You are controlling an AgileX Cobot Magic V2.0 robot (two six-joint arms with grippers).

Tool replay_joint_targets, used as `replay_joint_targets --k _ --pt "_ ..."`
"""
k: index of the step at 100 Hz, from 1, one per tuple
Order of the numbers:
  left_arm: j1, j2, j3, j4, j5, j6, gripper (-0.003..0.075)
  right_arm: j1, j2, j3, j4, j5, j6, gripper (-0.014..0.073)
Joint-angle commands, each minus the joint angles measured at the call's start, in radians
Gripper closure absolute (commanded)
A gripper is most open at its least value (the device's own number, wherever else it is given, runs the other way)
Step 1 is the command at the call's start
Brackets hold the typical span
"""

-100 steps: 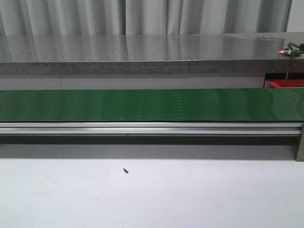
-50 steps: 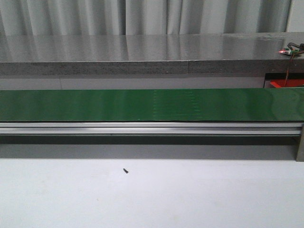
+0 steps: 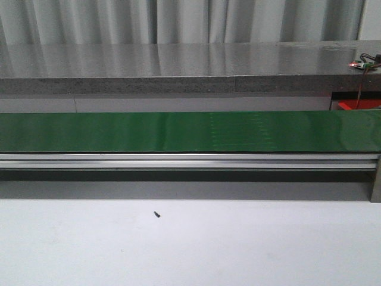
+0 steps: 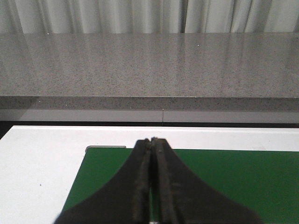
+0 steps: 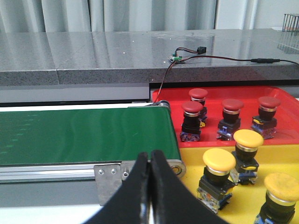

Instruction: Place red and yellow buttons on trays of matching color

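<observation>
In the right wrist view, several red buttons stand on the red tray, and three yellow buttons stand on the yellow tray nearer the camera. My right gripper is shut and empty, beside the end of the green conveyor belt. My left gripper is shut and empty above the belt's other end. The front view shows the bare belt and a corner of the red tray; neither gripper appears there.
A grey stone counter runs behind the belt, with a small circuit board and wires on it. An aluminium rail edges the belt. A small dark screw lies on the white table.
A faint pattern on the belt surface has drifted to the right. My left gripper has turned a little. Nothing else has moved.
</observation>
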Motion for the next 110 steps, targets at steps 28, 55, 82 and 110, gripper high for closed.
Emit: replay_joint_targets --k 28,55,82,110 --pt "0.002 -0.247 0.245 0.096 -0.155 -0.108 0.074 0.0 -0.019 -0.018 -0.004 -0.086 0.001 0.066" --pt "0.002 -0.433 0.408 0.09 -0.192 -0.108 0.074 0.0 -0.019 -0.018 -0.004 -0.086 0.001 0.066" --pt "0.002 -0.549 0.523 0.066 -0.203 -0.108 0.074 0.0 -0.018 -0.018 -0.004 -0.085 0.001 0.066" --pt "0.002 -0.556 0.523 0.066 -0.21 -0.108 0.074 0.0 -0.018 -0.018 -0.004 -0.086 0.001 0.066"
